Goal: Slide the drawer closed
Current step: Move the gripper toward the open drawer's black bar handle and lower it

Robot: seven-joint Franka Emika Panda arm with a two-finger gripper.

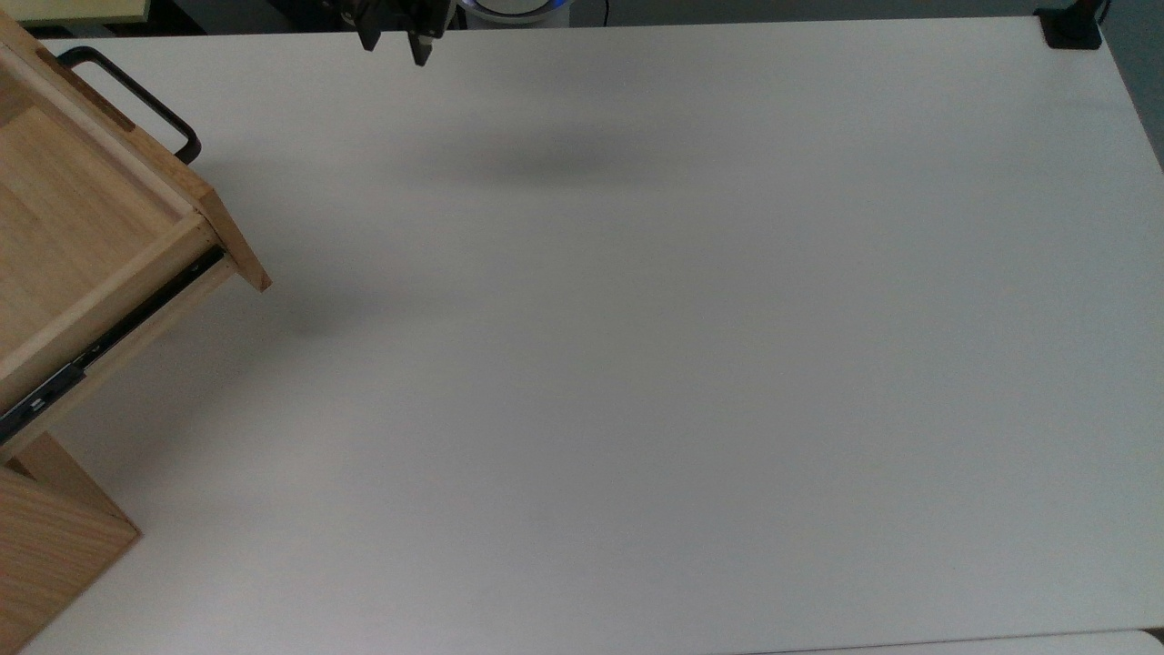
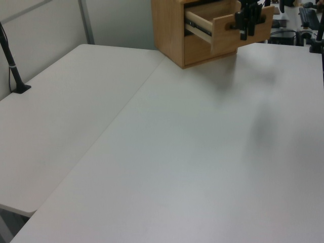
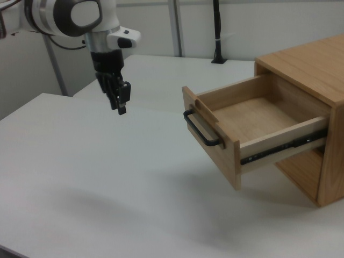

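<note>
White table (image 3: pixel 107 177) bare between tool (image 3: pixel 119 106) and open drawer (image 3: pixel 236 129).

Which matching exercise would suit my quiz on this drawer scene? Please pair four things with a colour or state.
Things:
1. drawer
2. handle
3. tool
4. table

States:
A. black bar on the front panel
B. white and flat
C. pulled out of the cabinet, nothing inside
D. hanging in the air above the table, apart from the drawer

Pairs: 1-C, 2-A, 3-D, 4-B
</note>
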